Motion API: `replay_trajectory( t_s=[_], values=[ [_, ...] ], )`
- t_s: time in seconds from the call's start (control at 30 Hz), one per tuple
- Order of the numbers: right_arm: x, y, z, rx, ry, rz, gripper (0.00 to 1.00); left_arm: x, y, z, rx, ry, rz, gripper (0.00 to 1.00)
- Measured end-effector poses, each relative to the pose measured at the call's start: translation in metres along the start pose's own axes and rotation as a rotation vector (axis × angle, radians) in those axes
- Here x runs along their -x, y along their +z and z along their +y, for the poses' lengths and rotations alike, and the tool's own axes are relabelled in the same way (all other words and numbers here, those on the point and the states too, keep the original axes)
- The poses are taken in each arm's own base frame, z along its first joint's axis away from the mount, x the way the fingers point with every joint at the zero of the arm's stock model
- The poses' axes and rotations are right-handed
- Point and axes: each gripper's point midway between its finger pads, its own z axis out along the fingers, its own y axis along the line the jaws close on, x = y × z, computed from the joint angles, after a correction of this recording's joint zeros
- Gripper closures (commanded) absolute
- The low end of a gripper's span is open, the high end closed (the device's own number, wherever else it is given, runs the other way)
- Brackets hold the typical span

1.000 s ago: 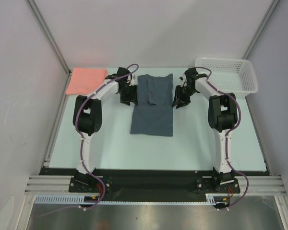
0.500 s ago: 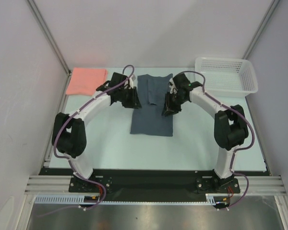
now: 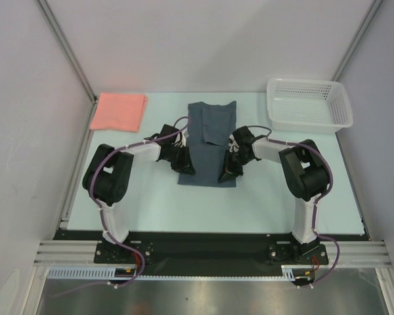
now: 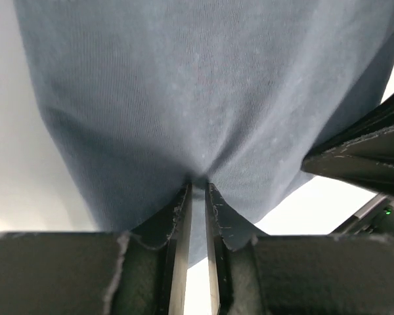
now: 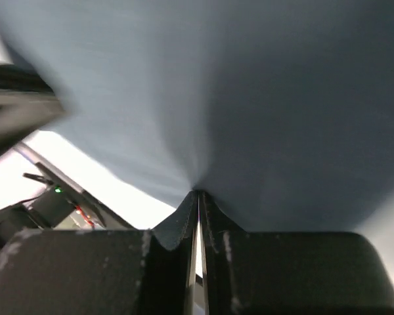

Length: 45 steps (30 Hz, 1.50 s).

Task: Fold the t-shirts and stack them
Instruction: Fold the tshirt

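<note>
The dark slate blue-grey cloth t-shirt (image 3: pixel 209 141) is lying flat in the middle of the pale worktop (image 3: pixel 151 197) as a long narrow panel, with its sleeves turned in. Its hem end is pointing towards the arm bases. The left gripper (image 4: pixel 197 187) is sliding over the cloth at the near left edge, its jaws drawn almost together, and the fabric is puckering into the fingertips. The right gripper (image 5: pixel 197 192) is doing the same at the near right edge, its jaws shut with none of the shirt between them.

The shirt is looking light, thin and entirely limp. It is creasing wherever it is pressed and is offering no stiffness of its own. It will probably sag between two holds and drag on the worktop, so matched grips at the two hem corners seem the sensible place to take it, through every layer. A shallow pinch is likely to catch only the top layer and let the rest slip out.

The salmon-pink folded cloth t-shirt (image 3: pixel 119 110) is sitting at the far left corner, well apart. The white plastic mesh basket (image 3: pixel 306 123) is standing at the far right.
</note>
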Motion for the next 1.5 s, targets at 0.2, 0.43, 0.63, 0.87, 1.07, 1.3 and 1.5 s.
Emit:
replay_trajectory(
  t_s=[0.2, 0.43, 0.63, 0.87, 1.07, 1.3, 1.5],
  values=[
    [-0.011, -0.017, -0.034, 0.005, 0.060, 0.002, 0.84, -0.009, -0.011, 0.006, 0.028, 0.038, -0.021, 0.75],
    [-0.017, -0.052, -0.050, -0.123, -0.007, -0.088, 0.57, -0.016, -0.051, 0.000, 0.063, 0.051, -0.087, 0.60],
    [-0.024, -0.087, -0.032, -0.069, 0.066, -0.272, 0.31, -0.033, -0.093, -0.013, 0.015, -0.049, -0.230, 0.35],
    [-0.043, -0.087, -0.036, 0.151, 0.370, -0.508, 0.32, -0.080, -0.077, 0.010, -0.088, -0.416, -0.309, 0.37],
    [-0.054, -0.062, -0.060, 0.161, 0.587, -0.535, 0.37, -0.088, -0.059, 0.029, -0.114, -0.621, -0.360, 0.41],
    [-0.043, -0.060, -0.049, 0.205, 0.606, -0.575, 0.38, -0.065, -0.053, 0.029, -0.121, -0.698, -0.419, 0.44],
    [-0.043, -0.058, -0.046, 0.201, 0.641, -0.591, 0.41, -0.055, -0.048, 0.033, -0.094, -0.737, -0.430, 0.50]
  ],
)
